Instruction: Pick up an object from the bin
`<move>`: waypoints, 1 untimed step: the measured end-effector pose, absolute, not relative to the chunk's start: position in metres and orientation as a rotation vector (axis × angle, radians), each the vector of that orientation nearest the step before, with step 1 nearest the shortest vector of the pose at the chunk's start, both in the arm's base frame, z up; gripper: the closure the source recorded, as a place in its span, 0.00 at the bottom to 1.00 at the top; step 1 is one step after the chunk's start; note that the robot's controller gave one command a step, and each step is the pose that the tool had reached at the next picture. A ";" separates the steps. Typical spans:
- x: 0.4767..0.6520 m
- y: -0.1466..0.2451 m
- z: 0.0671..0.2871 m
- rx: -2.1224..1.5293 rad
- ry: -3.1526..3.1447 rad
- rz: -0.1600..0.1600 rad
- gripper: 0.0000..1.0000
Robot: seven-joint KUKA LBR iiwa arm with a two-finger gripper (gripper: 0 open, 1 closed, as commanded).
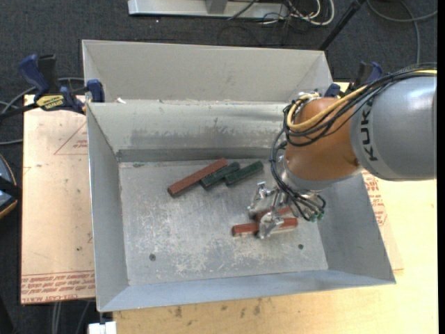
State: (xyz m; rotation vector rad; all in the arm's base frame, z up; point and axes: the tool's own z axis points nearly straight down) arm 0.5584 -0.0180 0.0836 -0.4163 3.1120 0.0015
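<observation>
Red-brown bar [240,230] lies under the pincer [268,218] of the KUKA-lettered arm [398,134], grip state unclear.

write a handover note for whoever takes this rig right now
Gripper: down near the floor of the bin, right of centre, on a small red-brown bar. This view does not show whether it has a grip.
Things: the small bar's left end pokes out from under the gripper. A long red-brown bar and two dark green bars lie bunched near the back wall, apart from the gripper.
Done: arm is at the small bar.
Left: confirm the grip, then lift the bar out of the bin.
</observation>
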 end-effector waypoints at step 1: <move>0.541 -0.019 0.197 -0.488 3.101 0.002 1.00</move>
